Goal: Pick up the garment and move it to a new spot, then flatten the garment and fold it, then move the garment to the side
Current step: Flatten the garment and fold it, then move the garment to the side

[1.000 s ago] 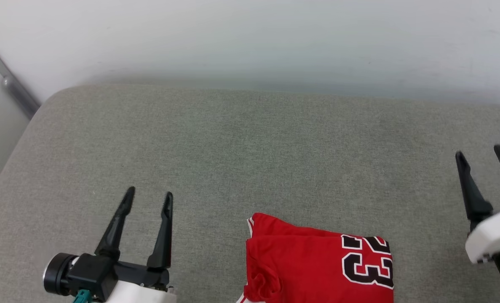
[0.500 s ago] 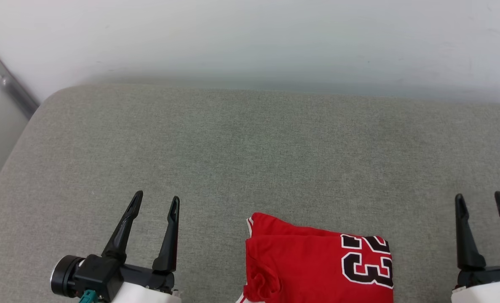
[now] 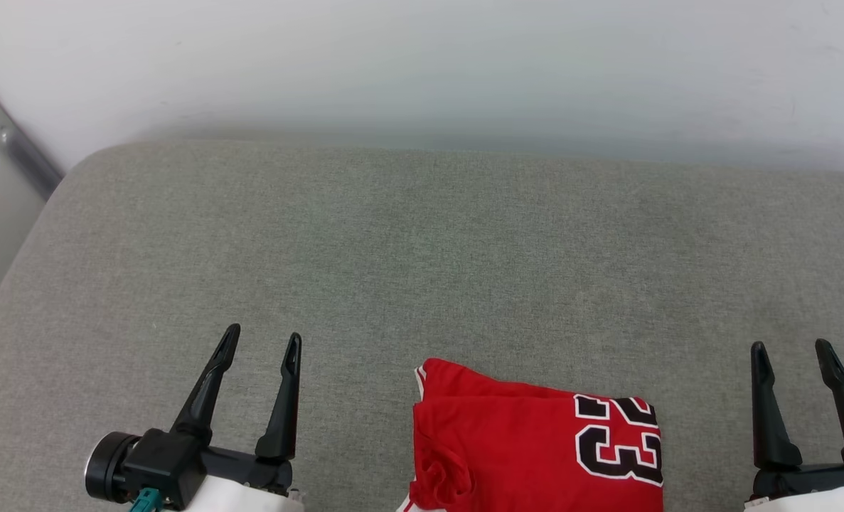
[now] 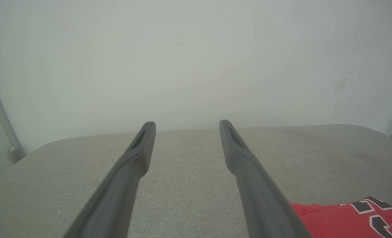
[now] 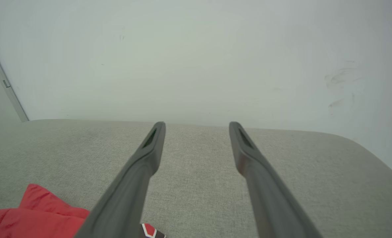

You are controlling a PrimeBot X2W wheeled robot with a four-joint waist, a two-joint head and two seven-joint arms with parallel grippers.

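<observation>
Garment [image 3: 528,448]: folded red jersey, "23" face up, lies at 6 o'clock on the grey cushion [image 3: 422,249], its near end out of view | left fingers [image 3: 281,398] at 7 o'clock and right fingers [image 3: 768,405] at 5 o'clock, both spread wide, empty, clear of the cloth | your risk: pinch only the top layer when shifting it aside, and the fold likely pulls open.

Grey cushion [image 3: 422,249]: open passage across its width up to the wall [image 3: 422,64] bounding the far side; the folded garment [image 3: 507,448] occupies the near edge.
</observation>
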